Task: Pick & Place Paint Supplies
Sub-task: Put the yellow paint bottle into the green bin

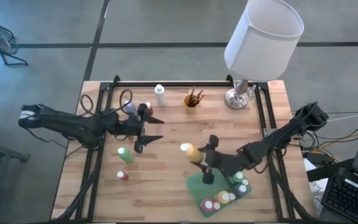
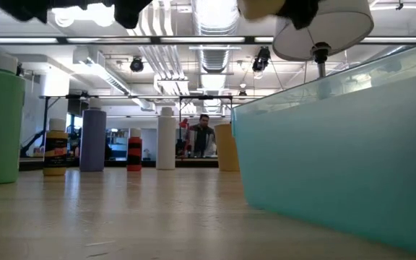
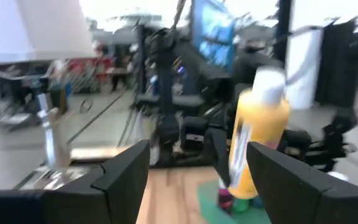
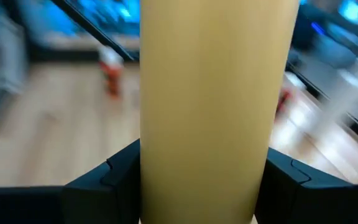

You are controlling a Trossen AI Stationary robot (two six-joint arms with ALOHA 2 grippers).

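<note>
Near table centre, the right gripper (image 1: 205, 160) is clamped on a yellow bottle (image 1: 191, 152): both dark fingers (image 4: 101, 180) press its smooth cylindrical sides. From overhead the bottle's long axis runs roughly 10 to 4 o'clock, white cap toward 10; in the left wrist view it looks close to upright, cap on top. At 4 o'clock from it sits a green tray (image 1: 197, 185), translucent-walled, holding several white-capped bottles. The left gripper (image 1: 149, 130) hovers at 9 o'clock from the yellow bottle, fingers spread, empty. A green bottle (image 1: 125, 155) and a small red bottle (image 1: 122, 176) stand below it on the pale wood plank table (image 1: 166, 193). A white bottle (image 1: 160, 94) and a brush cup (image 1: 192, 99) sit at 12 o'clock.
</note>
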